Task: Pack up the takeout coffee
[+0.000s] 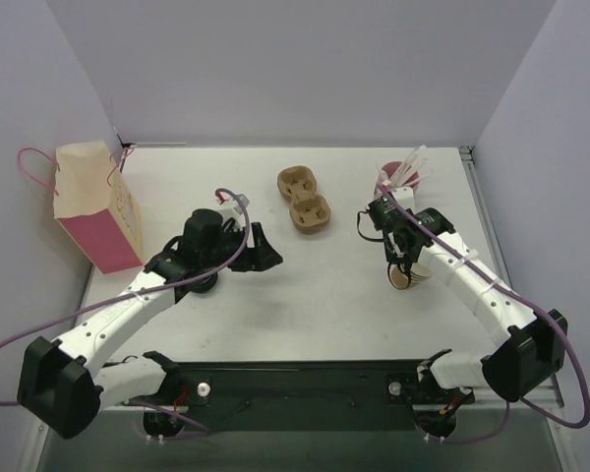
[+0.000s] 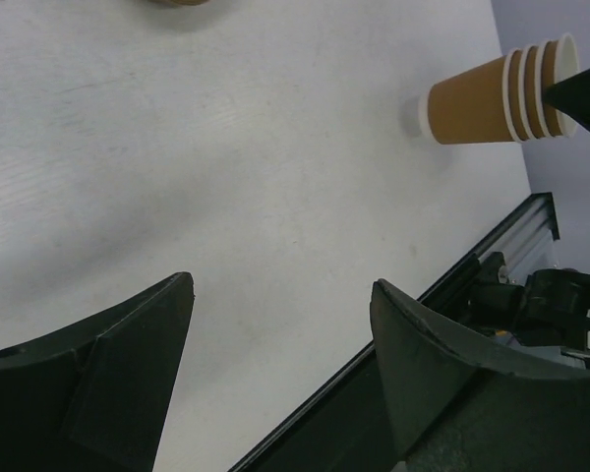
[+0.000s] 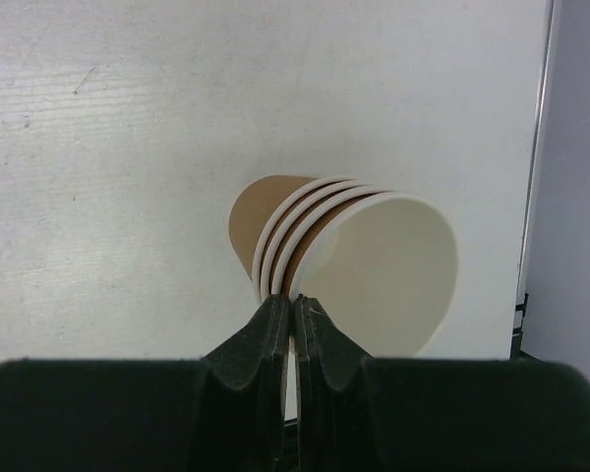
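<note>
Several nested kraft-brown paper cups point(image 1: 410, 276) with white insides form one stack at the right of the table, tilted onto its side. My right gripper point(image 1: 404, 258) is shut on the rim of the outermost cup. In the right wrist view the fingers point(image 3: 295, 307) pinch the wall of the cup stack point(image 3: 305, 231) at its lower edge. My left gripper point(image 1: 266, 255) is open and empty over the table's middle left. In the left wrist view its jaws point(image 2: 280, 295) stand wide apart, with the cup stack point(image 2: 487, 98) far off at the upper right.
A brown two-hole pulp tray point(image 1: 305, 201) lies at the back centre. A pink cup with white sticks point(image 1: 403, 173) stands behind the right gripper. A pink and tan paper bag point(image 1: 96, 205) stands at the far left. The table's black front rail point(image 2: 442, 295) runs near the left gripper.
</note>
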You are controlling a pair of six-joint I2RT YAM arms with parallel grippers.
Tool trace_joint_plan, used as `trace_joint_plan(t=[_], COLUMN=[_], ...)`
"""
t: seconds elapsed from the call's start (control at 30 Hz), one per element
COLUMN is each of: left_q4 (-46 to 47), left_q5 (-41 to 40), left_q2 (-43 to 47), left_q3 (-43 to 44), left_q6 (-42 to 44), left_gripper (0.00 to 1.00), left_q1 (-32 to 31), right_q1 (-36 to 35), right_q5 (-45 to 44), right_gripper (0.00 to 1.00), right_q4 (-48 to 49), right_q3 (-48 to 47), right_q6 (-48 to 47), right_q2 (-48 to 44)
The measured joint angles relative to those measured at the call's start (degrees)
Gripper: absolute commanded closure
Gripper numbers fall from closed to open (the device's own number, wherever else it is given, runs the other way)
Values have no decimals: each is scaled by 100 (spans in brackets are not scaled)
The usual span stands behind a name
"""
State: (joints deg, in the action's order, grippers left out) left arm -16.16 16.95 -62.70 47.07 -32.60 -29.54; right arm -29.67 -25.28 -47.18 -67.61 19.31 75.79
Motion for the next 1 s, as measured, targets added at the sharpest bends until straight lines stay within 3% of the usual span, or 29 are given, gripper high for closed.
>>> trace_joint_plan(t=[0.13, 0.33, 0.53, 0.7, 1.0], left_q4=[905, 3014, 4472, 5619, 6124], left_q5=[33, 48, 46, 72, 4], left_q2=[-627, -1917, -3604, -4465, -5003], left_q3=[-13, 4, 691, 1058, 1585], left_q6=[-538, -1423, -1917, -2337, -2538], left_gripper=[18, 19, 21, 20, 20], left_q1=[-614, -1434, -2035, -2277, -2391], right_q1=[2, 13, 74, 96, 153], right_q5=[127, 387, 544, 629, 658], right_gripper=[100, 100, 100, 100, 100], right_q4=[125, 173, 199, 203, 205], right_q3=[157, 267, 278, 280, 280], right_q6=[37, 166, 271, 339, 363], right_q2=[-195, -518, -531, -540, -542])
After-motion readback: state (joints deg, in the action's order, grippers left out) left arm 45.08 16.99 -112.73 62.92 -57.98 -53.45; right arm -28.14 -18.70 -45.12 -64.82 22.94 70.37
